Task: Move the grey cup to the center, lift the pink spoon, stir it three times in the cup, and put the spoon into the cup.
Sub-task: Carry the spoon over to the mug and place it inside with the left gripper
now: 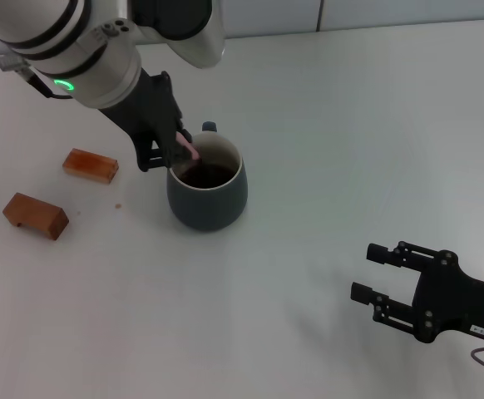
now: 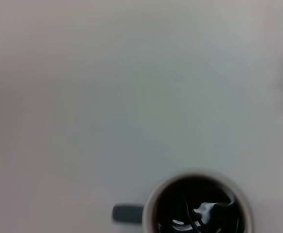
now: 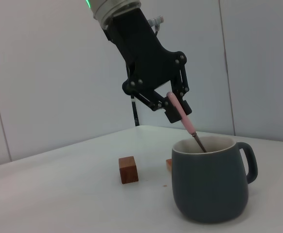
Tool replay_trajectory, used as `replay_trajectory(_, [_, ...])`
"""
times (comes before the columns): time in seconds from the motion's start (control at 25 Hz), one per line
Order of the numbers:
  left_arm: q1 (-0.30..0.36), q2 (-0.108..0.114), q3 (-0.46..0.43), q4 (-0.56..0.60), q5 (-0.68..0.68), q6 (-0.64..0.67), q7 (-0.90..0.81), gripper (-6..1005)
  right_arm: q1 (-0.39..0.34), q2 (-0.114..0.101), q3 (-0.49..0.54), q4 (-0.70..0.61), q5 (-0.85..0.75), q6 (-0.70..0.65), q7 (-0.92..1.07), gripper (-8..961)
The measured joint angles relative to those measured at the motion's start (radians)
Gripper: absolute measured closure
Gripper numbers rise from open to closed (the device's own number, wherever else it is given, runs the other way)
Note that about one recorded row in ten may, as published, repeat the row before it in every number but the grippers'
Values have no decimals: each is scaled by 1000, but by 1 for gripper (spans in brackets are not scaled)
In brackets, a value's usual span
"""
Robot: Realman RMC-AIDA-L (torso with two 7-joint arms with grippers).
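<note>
1. Farthest out from the left claw, on its outer side, a brown wooden block (image 1: 34,215) lies on the white table (image 1: 308,125); a second, more orange block (image 1: 91,165) lies between that one and the claw, apart from both.
2. Reaching down from the robot's left, the left claw (image 1: 175,152) hangs over the near rim of the cup, on the side facing the blocks. Its fingers (image 3: 176,112) are closed on the pale pink handle of the spoon (image 3: 184,118), gripping it near the top end.
3. Below the claw, the spoon slants downward, and its metal neck dips inside the cup; its bowl is hidden in there.
4. Directly under and just beside the left claw stands the grey cup (image 1: 208,198), upright, white inside, holding dark brown liquid. Its small loop handle (image 1: 209,127) points away from the robot. From the left wrist camera the cup (image 2: 198,204) shows from above, the dark liquid glinting, the handle stub sticking out to one side.
5. Well apart from the cup, low at the robot's right, the right claw (image 1: 376,272) hovers over bare table. Its two fingers are spread wide and hold nothing, the tips pointing toward the cup's side of the table.
</note>
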Motion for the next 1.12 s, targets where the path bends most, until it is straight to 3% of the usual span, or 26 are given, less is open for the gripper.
replay_trajectory(0.24, [-2, 0, -8, -2, 72, 8, -34, 801, 1, -1, 0, 0, 0, 0, 0, 330])
replay_trajectory(0.48, [5, 2, -23, 15, -9, 86, -15, 797, 2, -2, -1, 0, 0, 0, 0, 330])
replay_trajectory(0.64, [8, 1, -18, 8, -49, 49, -5, 795, 4, -2, -4, 0, 0, 0, 0, 330])
replay_trajectory(0.88, [10, 0, 2, -26, 0, -39, -35, 792, 4, -2, -5, 0, 0, -5, 3, 330])
replay_trajectory(1.12, [12, 1, -10, -21, 51, -16, -55, 789, 4, -2, -8, 0, 0, -6, 11, 331])
